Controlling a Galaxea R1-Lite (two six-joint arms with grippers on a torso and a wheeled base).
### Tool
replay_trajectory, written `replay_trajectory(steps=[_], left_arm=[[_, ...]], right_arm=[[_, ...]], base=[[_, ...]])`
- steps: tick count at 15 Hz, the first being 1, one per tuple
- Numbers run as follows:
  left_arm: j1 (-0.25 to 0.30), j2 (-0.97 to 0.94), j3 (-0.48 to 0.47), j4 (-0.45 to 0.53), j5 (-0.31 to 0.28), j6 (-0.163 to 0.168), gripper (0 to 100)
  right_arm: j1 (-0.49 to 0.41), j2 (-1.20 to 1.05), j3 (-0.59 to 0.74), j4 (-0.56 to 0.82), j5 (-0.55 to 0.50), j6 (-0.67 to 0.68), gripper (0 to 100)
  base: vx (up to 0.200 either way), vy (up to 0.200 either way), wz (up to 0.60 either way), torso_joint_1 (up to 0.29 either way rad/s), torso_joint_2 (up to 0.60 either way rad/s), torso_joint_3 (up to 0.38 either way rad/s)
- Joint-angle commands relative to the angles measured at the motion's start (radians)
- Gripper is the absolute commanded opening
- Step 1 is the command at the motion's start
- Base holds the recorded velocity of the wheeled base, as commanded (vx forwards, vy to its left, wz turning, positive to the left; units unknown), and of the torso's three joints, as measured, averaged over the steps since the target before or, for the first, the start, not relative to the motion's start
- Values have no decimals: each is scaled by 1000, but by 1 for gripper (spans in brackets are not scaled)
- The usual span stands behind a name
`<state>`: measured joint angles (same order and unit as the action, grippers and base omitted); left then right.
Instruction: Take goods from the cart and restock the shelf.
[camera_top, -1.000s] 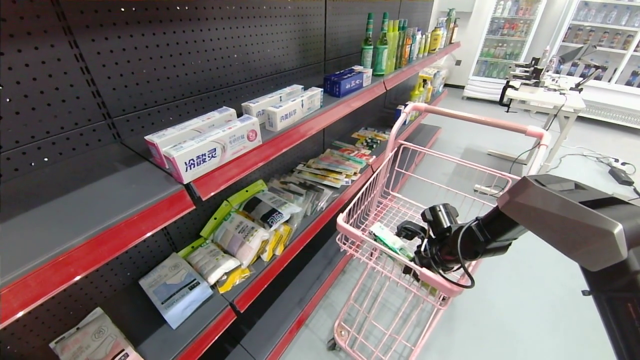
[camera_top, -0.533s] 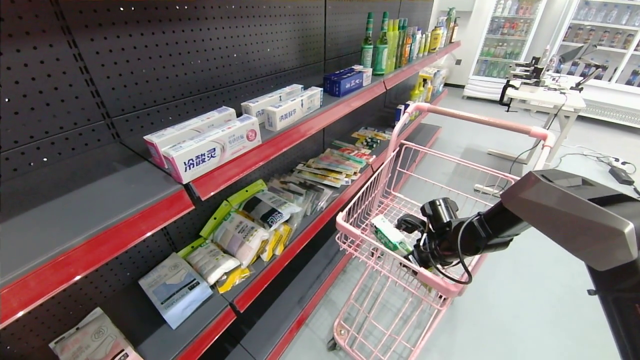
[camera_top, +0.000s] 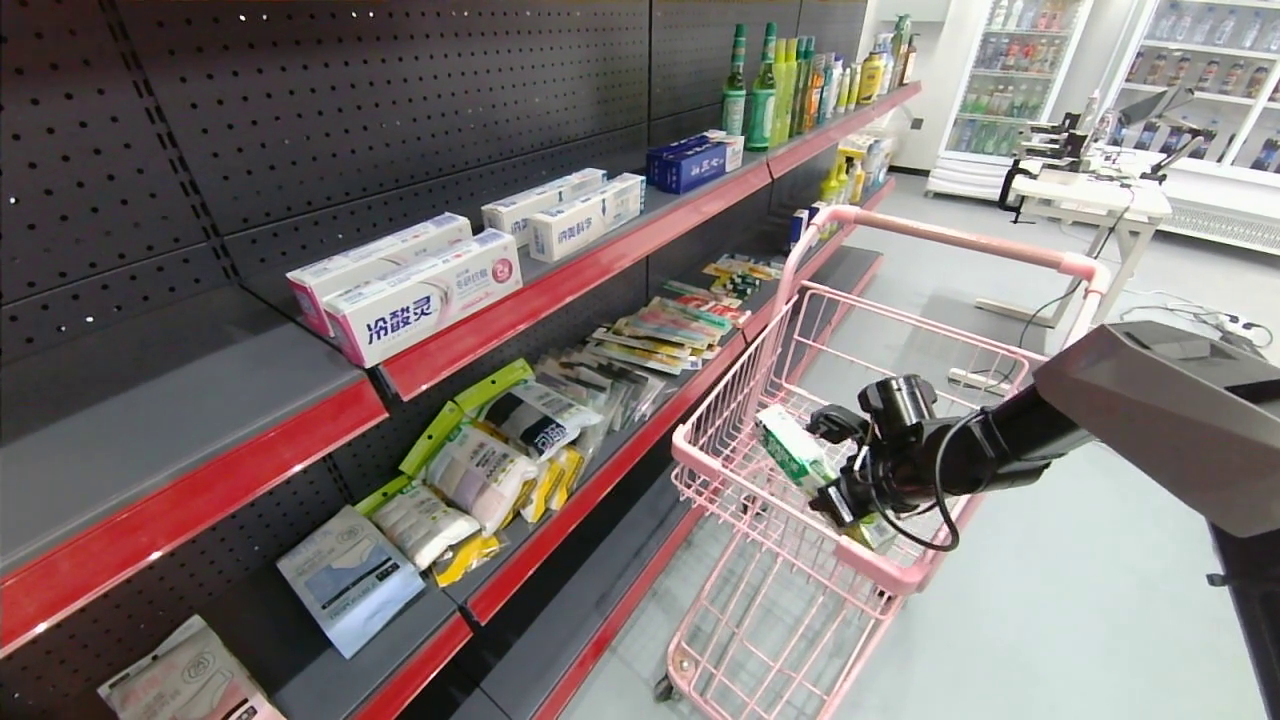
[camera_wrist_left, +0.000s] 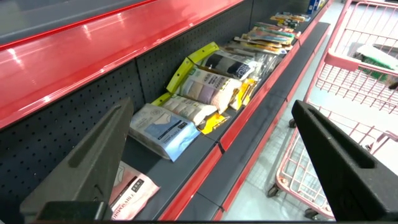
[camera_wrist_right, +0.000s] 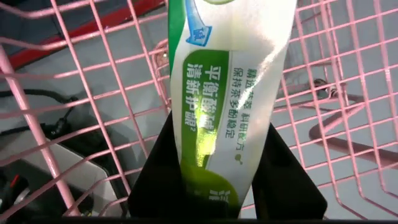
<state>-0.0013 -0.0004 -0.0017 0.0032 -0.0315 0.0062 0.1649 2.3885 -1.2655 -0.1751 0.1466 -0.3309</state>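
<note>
While I watch the head feed, I see the right gripper (camera_top: 838, 492) clamped on 1 long green-and-white toothpaste box (camera_top: 793, 448). The box sits tilted over the basket of the pink wire shopping cart (camera_top: 940, 237), close to the cart's rim on the shelf side. In the right wrist feed the black fingers (camera_wrist_right: 283, 171) press on both long sides of the box (camera_wrist_right: 230, 81), with the cart's pink mesh behind it. I cannot tell whether the box touches the wire.

My left gripper (camera_wrist_left: 214, 162) hangs released, its 2 dark fingers spread wide. It is well apart from the cart (camera_wrist_left: 360, 67) and faces the lower tier of the black pegboard shelf with red front edges (camera_top: 560, 285).

Beside the cart, on the shelf's upper tier, white toothpaste cartons (camera_top: 420, 290) lie in pairs. 1 tier lower, level with the cart's basket, soft pouches and packets (camera_top: 480, 470) lie in a loose heap. Past the cart's handle, green glass bottles (camera_top: 750, 85) stand upright on the upper tier.
</note>
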Motion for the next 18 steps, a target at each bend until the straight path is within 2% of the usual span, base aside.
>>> replay_trajectory(steps=[1,6,15,18], left_arm=[[0,0,0,0,-1,0,100],[0,0,0,0,-2,1,100],[0,0,0,0,-2,1,100],[0,0,0,0,-1,1,100]], right_arm=[[-8,-137,29,5,1,118,0],[-4,-391,164,14,-44,274,0],[-10,-775,371,19,-87,231,0],[-13,-873,397,94,-122,207,0]], base=[[0,0,0,0,0,0],[0,0,0,0,0,0],[0,0,0,0,0,0],[0,0,0,0,0,0]])
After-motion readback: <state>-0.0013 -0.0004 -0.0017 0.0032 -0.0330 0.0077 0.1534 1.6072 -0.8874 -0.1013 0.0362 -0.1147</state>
